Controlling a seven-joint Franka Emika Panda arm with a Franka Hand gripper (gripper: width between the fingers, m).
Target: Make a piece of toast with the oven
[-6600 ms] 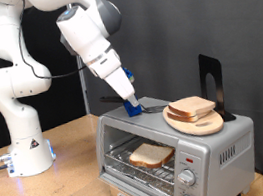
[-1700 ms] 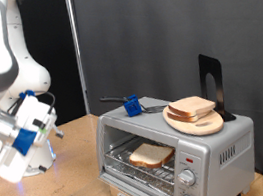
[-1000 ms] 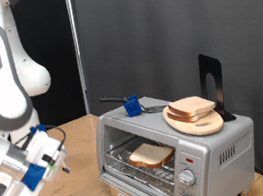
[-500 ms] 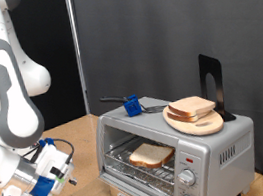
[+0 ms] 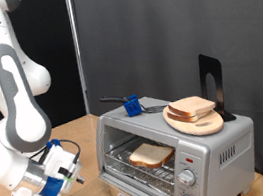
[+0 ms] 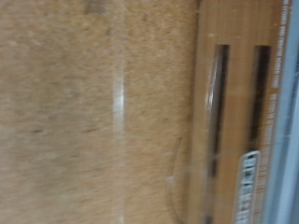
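Wooden tabletop (image 5: 77, 137), jaws (image 5: 62, 178) lower than before and left of oven, their spread unreadable; toast (image 5: 151, 154) inside.

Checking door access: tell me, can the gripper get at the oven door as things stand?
Probably yes. The gripper hangs low at the exterior view's left of the oven, whose door lies open at the front. Nothing visible stands between them.

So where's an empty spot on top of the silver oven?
Only the middle of the silver toaster oven's top, between the small blue-handled tool and the round wooden board stacked with bread. The claw hangs low beside the oven's open front.
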